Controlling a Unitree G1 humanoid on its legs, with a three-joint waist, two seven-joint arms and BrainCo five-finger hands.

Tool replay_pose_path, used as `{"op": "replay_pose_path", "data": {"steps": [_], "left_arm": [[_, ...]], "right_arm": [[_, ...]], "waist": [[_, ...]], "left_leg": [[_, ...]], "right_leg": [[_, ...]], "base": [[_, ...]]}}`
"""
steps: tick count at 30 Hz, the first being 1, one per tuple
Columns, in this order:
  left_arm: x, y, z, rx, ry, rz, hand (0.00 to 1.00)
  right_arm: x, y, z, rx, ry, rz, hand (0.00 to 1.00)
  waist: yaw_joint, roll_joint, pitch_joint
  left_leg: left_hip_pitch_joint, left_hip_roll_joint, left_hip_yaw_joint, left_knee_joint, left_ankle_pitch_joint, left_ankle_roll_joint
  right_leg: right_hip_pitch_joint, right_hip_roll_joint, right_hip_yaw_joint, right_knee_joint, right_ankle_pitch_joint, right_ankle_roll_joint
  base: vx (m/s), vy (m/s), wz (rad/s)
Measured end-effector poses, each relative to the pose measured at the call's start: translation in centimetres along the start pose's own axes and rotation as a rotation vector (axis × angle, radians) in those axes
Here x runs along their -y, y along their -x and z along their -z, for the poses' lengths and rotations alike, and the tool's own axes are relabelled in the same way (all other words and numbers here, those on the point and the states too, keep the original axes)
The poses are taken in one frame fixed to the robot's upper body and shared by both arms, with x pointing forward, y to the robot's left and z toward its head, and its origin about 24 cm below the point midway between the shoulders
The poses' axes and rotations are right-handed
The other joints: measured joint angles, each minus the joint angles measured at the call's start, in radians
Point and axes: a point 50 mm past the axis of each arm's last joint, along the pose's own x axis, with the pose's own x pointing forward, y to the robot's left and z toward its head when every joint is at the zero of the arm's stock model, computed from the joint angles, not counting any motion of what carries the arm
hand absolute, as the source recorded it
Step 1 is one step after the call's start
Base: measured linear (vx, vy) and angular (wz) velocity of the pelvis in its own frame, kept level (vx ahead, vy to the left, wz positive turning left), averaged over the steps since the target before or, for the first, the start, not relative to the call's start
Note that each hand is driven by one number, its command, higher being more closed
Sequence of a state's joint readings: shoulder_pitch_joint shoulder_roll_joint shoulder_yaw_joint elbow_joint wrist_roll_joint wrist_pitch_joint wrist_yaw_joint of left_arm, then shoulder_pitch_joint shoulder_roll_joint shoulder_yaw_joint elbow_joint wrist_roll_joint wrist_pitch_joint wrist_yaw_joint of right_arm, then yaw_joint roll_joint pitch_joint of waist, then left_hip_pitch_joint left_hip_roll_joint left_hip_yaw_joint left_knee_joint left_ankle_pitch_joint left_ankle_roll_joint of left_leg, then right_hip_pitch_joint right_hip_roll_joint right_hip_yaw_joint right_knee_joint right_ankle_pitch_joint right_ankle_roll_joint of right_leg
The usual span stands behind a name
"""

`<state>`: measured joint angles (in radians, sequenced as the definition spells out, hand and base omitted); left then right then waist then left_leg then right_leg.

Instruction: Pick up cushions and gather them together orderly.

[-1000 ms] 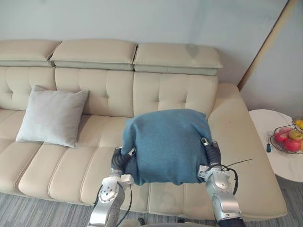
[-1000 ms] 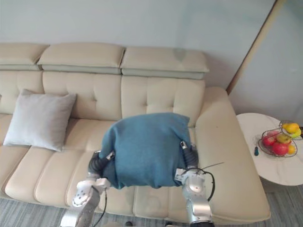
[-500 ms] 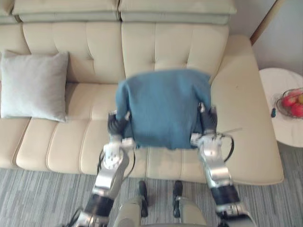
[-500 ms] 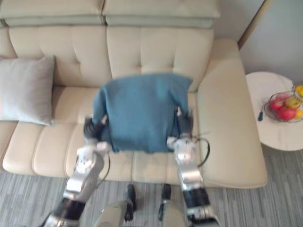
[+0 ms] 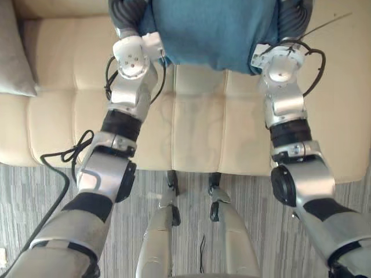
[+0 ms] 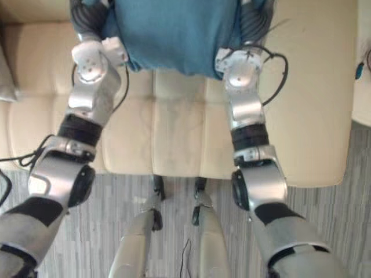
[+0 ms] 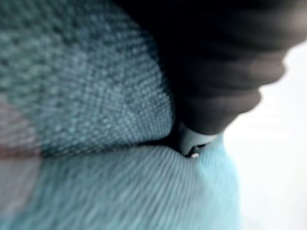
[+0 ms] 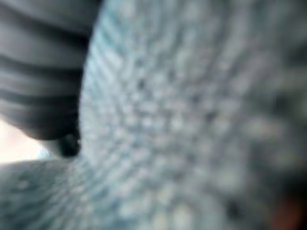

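Your view has tipped down; the square blue woven cushion (image 5: 211, 29) stays between left hand (image 5: 124, 14) and right hand (image 5: 290, 13), grip unreadable, not yet placed

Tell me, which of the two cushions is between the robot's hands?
The blue cushion, between the left hand and the right hand. The grey cushion rests apart on the sofa at the robot's far left, away from both hands.
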<state>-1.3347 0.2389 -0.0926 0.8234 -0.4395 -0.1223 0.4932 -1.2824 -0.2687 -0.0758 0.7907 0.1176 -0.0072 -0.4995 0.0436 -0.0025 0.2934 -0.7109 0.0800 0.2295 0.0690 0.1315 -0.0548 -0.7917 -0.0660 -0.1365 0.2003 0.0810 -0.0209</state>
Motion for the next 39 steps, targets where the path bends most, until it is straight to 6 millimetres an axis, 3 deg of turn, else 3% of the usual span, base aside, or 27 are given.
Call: {"op": "replay_pose_path", "data": {"steps": [3, 6, 12, 17, 20, 25, 28, 30, 31, 33, 36, 38, 39], "left_arm": [[0.1, 0.0, 1.2, -0.073, 0.028, 0.008, 0.00], [-0.1, 0.1, 2.0, -0.124, 0.063, -0.007, 0.00], [0.1, 0.6, 3.1, -0.157, 0.075, 0.004, 0.00], [-2.8, 0.5, 4.0, -0.189, 0.176, -0.066, 0.00], [-4.6, 0.2, 4.0, -0.185, 0.187, -0.102, 0.00], [-8.1, 0.2, 3.1, -0.107, 0.184, -0.126, 0.00], [-11.5, 1.2, 2.8, -0.045, 0.151, -0.162, 0.00], [-14.3, 3.7, 3.9, -0.019, 0.104, -0.175, 0.00], [-14.7, 4.3, 4.1, -0.017, 0.097, -0.175, 0.00], [-16.7, 7.9, 6.5, -0.067, 0.066, -0.185, 0.00], [-17.8, 11.7, 9.9, -0.181, 0.061, -0.223, 0.00], [-18.2, 17.3, 14.4, -0.378, 0.078, -0.269, 0.00], [-18.1, 18.3, 15.1, -0.414, 0.078, -0.272, 0.00]], "right_arm": [[-0.1, -0.4, 0.5, -0.076, -0.050, -0.026, 0.00], [-0.4, -1.1, -0.7, -0.088, -0.121, -0.053, 0.00], [0.3, -1.5, -1.1, -0.084, -0.148, -0.055, 0.00], [0.9, -1.4, -1.6, -0.043, -0.181, -0.056, 0.00], [1.9, -1.2, -0.6, -0.057, -0.208, -0.030, 0.00], [4.5, -0.6, 0.1, -0.002, -0.258, -0.011, 0.00], [7.1, 0.4, 1.3, 0.032, -0.206, -0.010, 0.00], [10.7, 2.8, 3.5, 0.043, -0.110, -0.001, 0.00], [11.3, 3.3, 3.9, 0.043, -0.091, 0.000, 0.00], [13.9, 6.9, 6.7, -0.003, -0.012, 0.009, 0.00], [14.6, 10.4, 10.3, -0.121, 0.001, 0.014, 0.00], [13.8, 15.7, 15.1, -0.336, -0.042, -0.014, 0.00], [13.7, 16.6, 15.9, -0.373, -0.046, -0.019, 0.00]], "waist": [[0.001, 0.001, 0.010], [0.001, 0.000, 0.046], [-0.005, 0.001, 0.111], [-0.010, 0.000, 0.115], [-0.009, 0.000, 0.116], [-0.008, -0.001, 0.118], [-0.004, -0.001, 0.118], [0.001, -0.001, 0.118], [0.001, -0.001, 0.118], [0.006, -0.003, 0.117], [0.010, -0.007, 0.114], [0.015, -0.007, 0.113], [0.015, -0.007, 0.113]], "left_leg": [[-0.035, 0.005, 0.000, 0.000, 0.008, -0.011], [-0.055, 0.014, -0.002, 0.000, 0.008, -0.012], [-0.057, 0.019, -0.005, -0.002, 0.008, -0.013], [-0.057, 0.021, 0.003, 0.007, 0.008, -0.013], [-0.053, 0.026, 0.003, 0.024, 0.008, -0.013], [-0.038, 0.032, -0.006, 0.078, -0.011, -0.017], [-0.005, 0.040, -0.009, 0.119, -0.036, -0.011], [0.047, 0.046, -0.011, 0.151, -0.067, -0.006], [0.055, 0.047, -0.012, 0.157, -0.071, -0.006], [0.107, 0.045, -0.014, 0.164, -0.098, -0.006], [0.153, 0.044, -0.014, 0.162, -0.106, -0.002], [0.225, 0.045, -0.013, 0.162, -0.119, -0.004], [0.237, 0.045, -0.013, 0.163, -0.121, -0.006]], "right_leg": [[-0.031, 0.003, -0.011, -0.002, 0.000, 0.000], [-0.048, 0.011, -0.018, -0.002, 0.002, -0.003], [-0.050, 0.016, -0.019, -0.001, 0.002, -0.003], [-0.056, 0.016, -0.015, 0.014, 0.001, -0.003], [-0.056, 0.016, -0.015, 0.046, 0.001, -0.004], [-0.041, 0.012, -0.008, 0.110, -0.034, -0.015], [0.011, 0.013, -0.008, 0.119, -0.057, -0.018], [0.077, 0.015, -0.012, 0.125, -0.075, -0.016], [0.088, 0.015, -0.013, 0.125, -0.076, -0.015], [0.145, 0.013, -0.014, 0.125, -0.101, -0.002], [0.191, 0.013, -0.014, 0.125, -0.114, 0.001], [0.262, 0.013, -0.017, 0.126, -0.129, -0.001], [0.275, 0.013, -0.017, 0.127, -0.130, -0.003]], "base": [[0.05, -0.026, 0.08], [0.06, -0.022, 0.01], [0.04, -0.014, 0.01], [0.04, -0.010, -0.02], [0.00, -0.009, 0.02], [-0.01, -0.036, 0.08], [-0.02, -0.061, 0.02], [-0.01, -0.044, 0.00], [0.00, 0.000, 0.00], [0.04, -0.013, 0.03], [0.07, -0.010, 0.01], [0.08, -0.018, 0.01], [0.10, -0.017, 0.02]]}}
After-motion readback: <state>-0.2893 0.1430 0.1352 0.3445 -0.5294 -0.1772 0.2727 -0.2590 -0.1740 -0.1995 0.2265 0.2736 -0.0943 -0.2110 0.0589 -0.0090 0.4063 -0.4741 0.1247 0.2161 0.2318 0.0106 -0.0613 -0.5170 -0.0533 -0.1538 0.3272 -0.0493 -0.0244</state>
